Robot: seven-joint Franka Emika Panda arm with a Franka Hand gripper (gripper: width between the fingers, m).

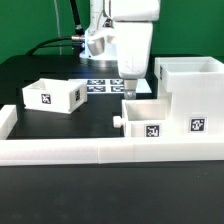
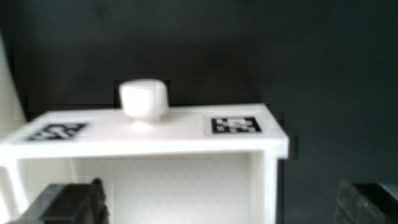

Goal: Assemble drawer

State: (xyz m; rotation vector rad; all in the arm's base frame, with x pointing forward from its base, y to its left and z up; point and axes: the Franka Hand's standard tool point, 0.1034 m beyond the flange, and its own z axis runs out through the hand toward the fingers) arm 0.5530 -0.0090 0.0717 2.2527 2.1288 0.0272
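White tray [image 2: 157, 140] — round knob [image 2: 143, 103], two square tags [image 2: 238, 126] — claw [image 2: 222, 205] spread open, empty.

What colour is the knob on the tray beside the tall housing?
The knob is white, like its tray; best seen in the wrist view.

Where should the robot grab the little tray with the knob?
Probably from above, pinching one thin upright wall. The tray sits flat with its open top up, so the wall edges are free. The open hand hangs over the knob end. The knob looks too small and round to hold firmly.
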